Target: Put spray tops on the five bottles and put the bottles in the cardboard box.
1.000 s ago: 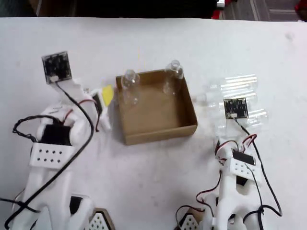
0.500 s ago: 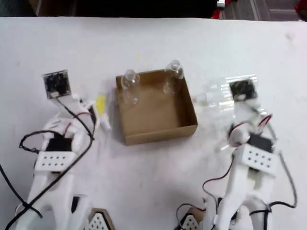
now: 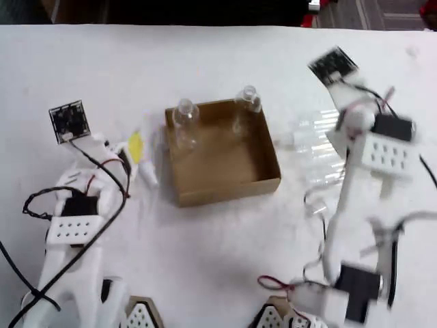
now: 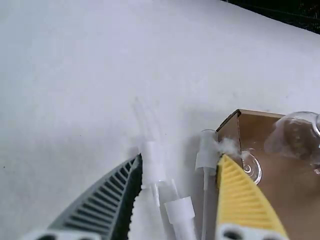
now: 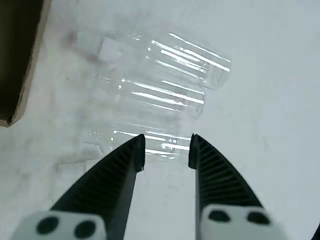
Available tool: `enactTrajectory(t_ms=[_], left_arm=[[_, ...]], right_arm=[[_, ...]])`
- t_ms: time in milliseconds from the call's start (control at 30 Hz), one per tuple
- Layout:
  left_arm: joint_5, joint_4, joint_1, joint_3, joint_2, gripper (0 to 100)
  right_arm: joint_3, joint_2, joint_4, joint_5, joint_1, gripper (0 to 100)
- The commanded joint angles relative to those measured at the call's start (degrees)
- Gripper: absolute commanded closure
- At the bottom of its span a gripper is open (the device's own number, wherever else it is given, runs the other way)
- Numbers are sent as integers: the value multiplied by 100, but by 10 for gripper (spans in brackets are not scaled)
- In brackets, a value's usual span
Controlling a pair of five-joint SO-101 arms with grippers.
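While two clear plastic bottles (image 3: 184, 123) are already standing upright in the open brown cardboard box (image 3: 225, 188), other clear bottles (image 5: 165, 90) are lying side by side just beside it, long axes level, necks pointing boxward, seemingly awaiting tops. The right gripper (image 5: 166, 145) is hovering spread above them; the left gripper (image 4: 180, 162), jaws apart, is straddling white spray tops (image 4: 152, 160)

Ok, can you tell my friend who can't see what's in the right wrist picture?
The right gripper, open, hangs over clear bottles lying side by side on the white table. Part of the box sits nearby.
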Motion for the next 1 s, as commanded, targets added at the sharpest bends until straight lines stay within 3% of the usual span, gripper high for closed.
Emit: enactTrajectory(t_ms=[0,67,300,567,967], left_arm=[[79,-158,-57,-70,-66,775],[79,-158,-57,-70,-66,775],[62,-193,-57,-70,-66,775],[35,-360,-57,-88,-48,775],[35,-448,-57,-70,-31,775]], right_arm=[[-2180,1464,963,1389,-514,868],[-2567,2018,1165,2295,-646,868],[-3824,3679,1156,3182,-734,868],[-5002,5130,1165,3780,-743,871],[-5521,5859,1165,4387,-822,872]])
